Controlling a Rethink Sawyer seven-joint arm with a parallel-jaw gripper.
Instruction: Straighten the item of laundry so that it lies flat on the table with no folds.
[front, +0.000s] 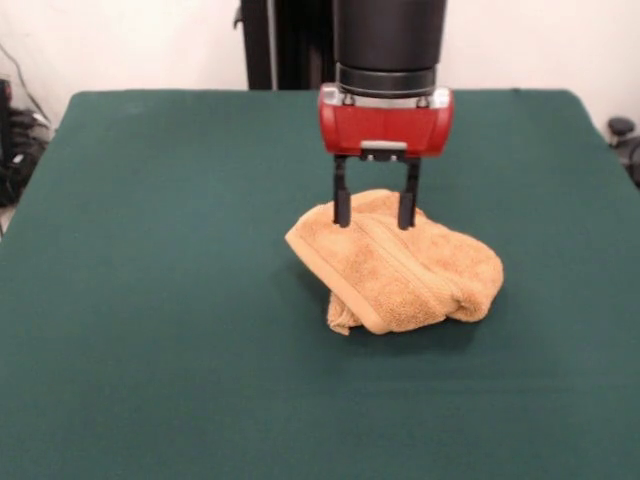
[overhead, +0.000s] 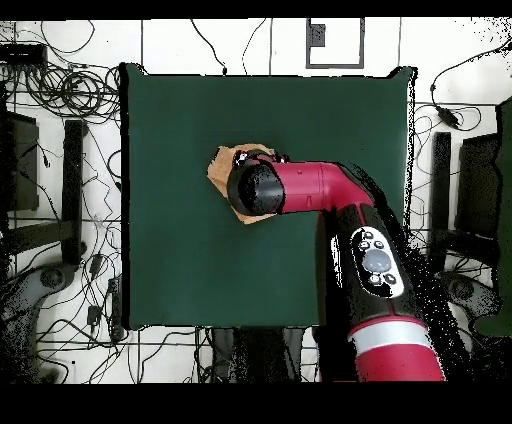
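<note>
Bare dark green cloth-covered table (front: 150, 300) lay all round; black two-fingered pincer (front: 375, 215) stood spread apart, tips above the crumpled orange-tan terry towel (front: 400, 270).

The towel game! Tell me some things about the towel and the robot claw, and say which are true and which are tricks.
1. The towel lies flat with no folds. False: it is bunched up and folded over itself.
2. The gripper is right above the towel, fingers apart. True.
3. The table is covered in red cloth. False: the cloth is dark green.
4. The towel is orange-tan. True.
5. The towel hangs off the table's edge. False: it sits well inside.
</note>
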